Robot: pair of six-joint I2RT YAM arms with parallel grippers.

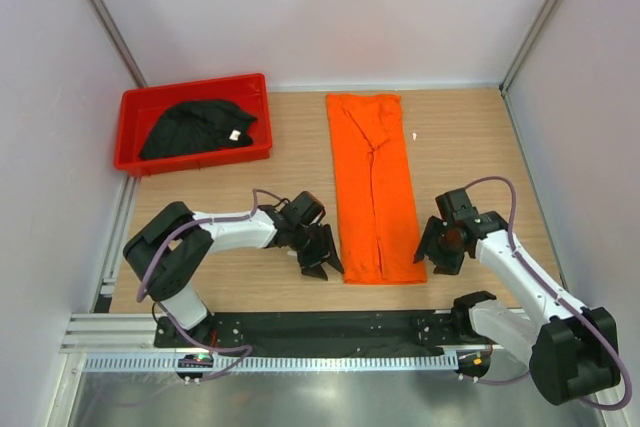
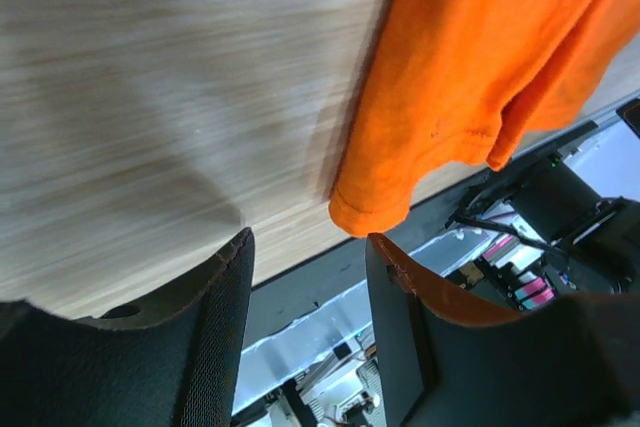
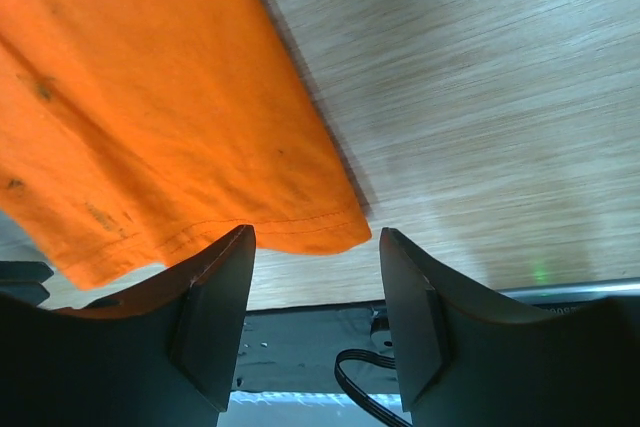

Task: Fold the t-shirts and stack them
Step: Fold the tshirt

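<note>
The orange t-shirt [image 1: 373,182] lies on the wooden table as a long narrow strip, sides folded in, its hem at the near end. My left gripper [image 1: 322,257] is open and empty just left of the near left corner, which shows in the left wrist view [image 2: 470,67]. My right gripper [image 1: 433,254] is open and empty just right of the near right corner, seen in the right wrist view [image 3: 150,117]. The black t-shirt [image 1: 196,127] with a small white tag lies bunched in the red bin [image 1: 130,107] at the back left.
The table's near edge and a black rail [image 1: 320,327] run just below both grippers. White walls and metal posts close in the back and sides. A small white speck [image 1: 415,135] lies right of the orange shirt.
</note>
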